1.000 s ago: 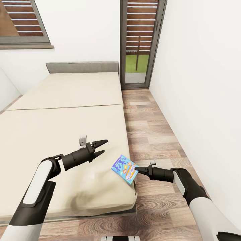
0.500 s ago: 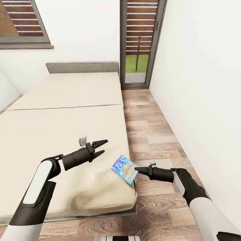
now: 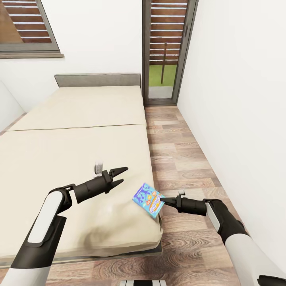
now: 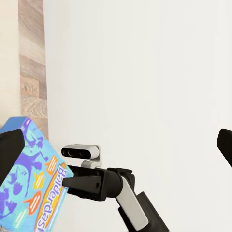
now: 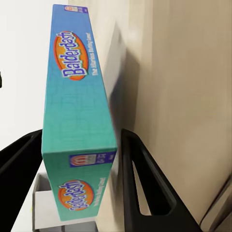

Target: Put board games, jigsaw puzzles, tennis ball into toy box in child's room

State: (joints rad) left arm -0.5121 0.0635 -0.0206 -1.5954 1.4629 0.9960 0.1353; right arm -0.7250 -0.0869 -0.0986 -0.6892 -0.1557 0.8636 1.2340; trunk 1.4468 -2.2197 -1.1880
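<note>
Item: blue board game (image 3: 148, 200), lettered Balderdash, held tilted on edge at the near right corner of the bed (image 3: 79, 131), lower edge close to the mattress; contact cannot be told
Right gripper (image 3: 162, 201): closed on the blue board game; in the right wrist view the box (image 5: 79, 130) stands between the two black fingers (image 5: 140, 179), one to each side of its thin edge
Left gripper (image 3: 120, 176): jaws parted, nothing between them, hanging above the mattress, apart from the box
Key relation: the box lies straight ahead of the right jaws, pinched across its thickness at the end nearest the arm; its long axis runs away from the wrist, toward the middle of the bed
Nearer arm: right, already in contact; the left points toward the box from the other side with a gap between
Judged next need: lift the box clear of the mattress edge and carry it to the toy box; a grip at one end may let the far end droop or swing
Head view adds: both arms, the bed corner, the wooden floor (image 3: 178, 159) beside it
Right wrist view adds: the spine lettering and how the fingers bracket the box
Left wrist view adds: the printed face of the box (image 4: 29, 183) and the right gripper (image 4: 65, 182) coming at its edge, with a white wall (image 4: 145, 72) behind
</note>
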